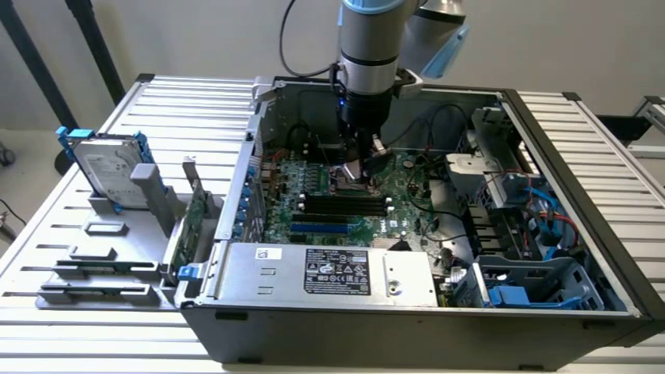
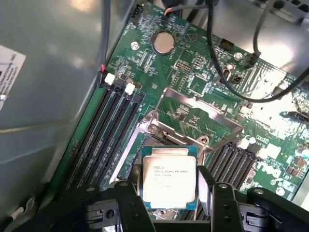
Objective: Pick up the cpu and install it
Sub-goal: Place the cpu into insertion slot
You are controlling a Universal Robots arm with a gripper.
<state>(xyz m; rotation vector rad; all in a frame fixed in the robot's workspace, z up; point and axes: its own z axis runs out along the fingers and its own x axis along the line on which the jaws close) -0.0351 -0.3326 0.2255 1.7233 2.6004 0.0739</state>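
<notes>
Jaws clasp the cpu (image 2: 169, 180) over the open motherboard socket (image 2: 153, 129) inside the computer case (image 1: 416, 335).

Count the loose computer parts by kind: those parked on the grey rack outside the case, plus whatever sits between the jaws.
hard drive: 1
expansion card: 1
cpu: 1
memory module: 2
Total: 5

Seen in the exterior view, the socket (image 1: 348, 185) is being crowded by cables (image 2: 213, 43) at two o'clock, the case wall (image 1: 254, 148) at twelve.
</notes>
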